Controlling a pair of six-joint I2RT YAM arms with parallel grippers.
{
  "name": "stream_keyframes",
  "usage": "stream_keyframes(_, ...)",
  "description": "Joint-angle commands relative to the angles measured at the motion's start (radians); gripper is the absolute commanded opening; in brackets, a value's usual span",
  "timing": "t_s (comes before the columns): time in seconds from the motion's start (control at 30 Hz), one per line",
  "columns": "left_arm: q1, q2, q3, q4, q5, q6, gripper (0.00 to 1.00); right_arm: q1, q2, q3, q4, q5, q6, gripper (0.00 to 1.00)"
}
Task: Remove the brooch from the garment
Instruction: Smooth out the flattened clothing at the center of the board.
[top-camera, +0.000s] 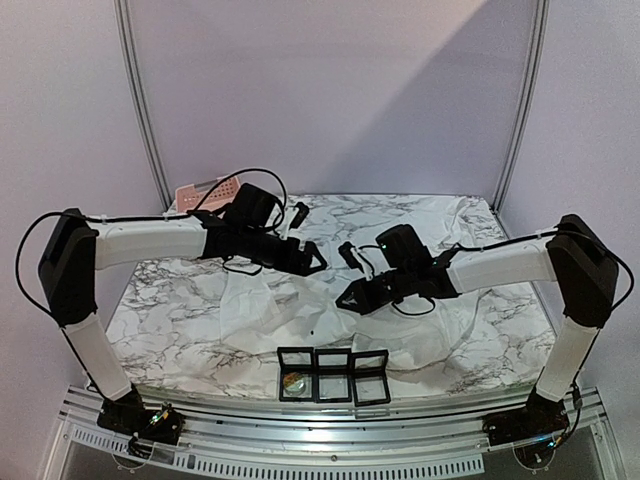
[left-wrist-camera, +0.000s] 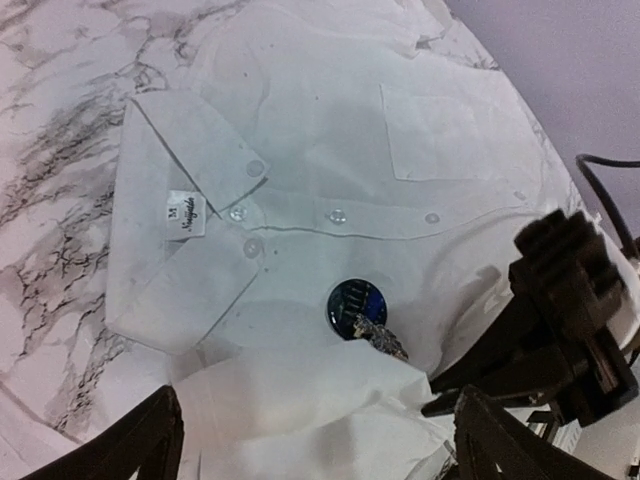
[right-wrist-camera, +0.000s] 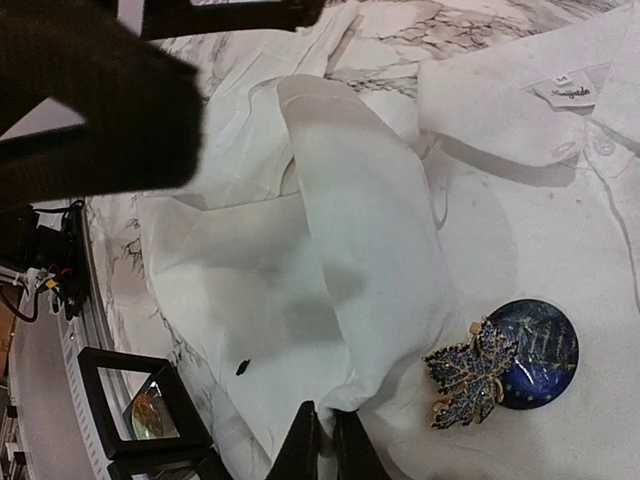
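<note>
Right gripper (right-wrist-camera: 325, 430): fingers drawn together on the lower edge of a raised fold of the garment (right-wrist-camera: 330, 250), low over the desk (top-camera: 170, 310).
Brooch (right-wrist-camera: 468, 375): leaf shape in blue stones with a gold rim, lying on the garment just beside the right gripper's fingertips, to their right in the right wrist view; one side overlaps a round dark blue disc (right-wrist-camera: 535, 352).
Left gripper (left-wrist-camera: 320, 450): fingers wide apart with nothing between them, hovering above the shirt front (the collar (left-wrist-camera: 190, 150) and label (left-wrist-camera: 187, 215) show beyond it).
Brooch from the left gripper: just ahead of the spread fingers, between them and the row of buttons (left-wrist-camera: 338, 216); the right gripper reaches in from the side, its tip at the fold next to the brooch.
Garment: white, wrinkled, spread across the desk under both grippers, one flap folded over itself.
Black-framed boxes (top-camera: 320, 372): a row of three at the near desk edge, behind both grippers toward the bases; one holds a small golden piece.
Pink basket (top-camera: 205, 195): far corner, beyond the left gripper.
</note>
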Motion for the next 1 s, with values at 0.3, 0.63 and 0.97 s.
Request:
stream_keyframes(0.3,0.045,0.119,-0.003,-0.013,0.036,-0.041,0.98,0.042,-0.043,0.044,-0.024,0.104,-0.048,0.45)
stream_keyframes(0.63,0.048,0.167,0.012,-0.022,0.063,-0.047,0.94,-0.041,-0.201,0.042,-0.239,0.386,-0.093,0.71)
stream_keyframes(0.97,0.048,0.215,0.027,-0.062,0.116,-0.036,0.42,-0.105,-0.099,0.056,-0.278,0.331,-0.087,0.62)
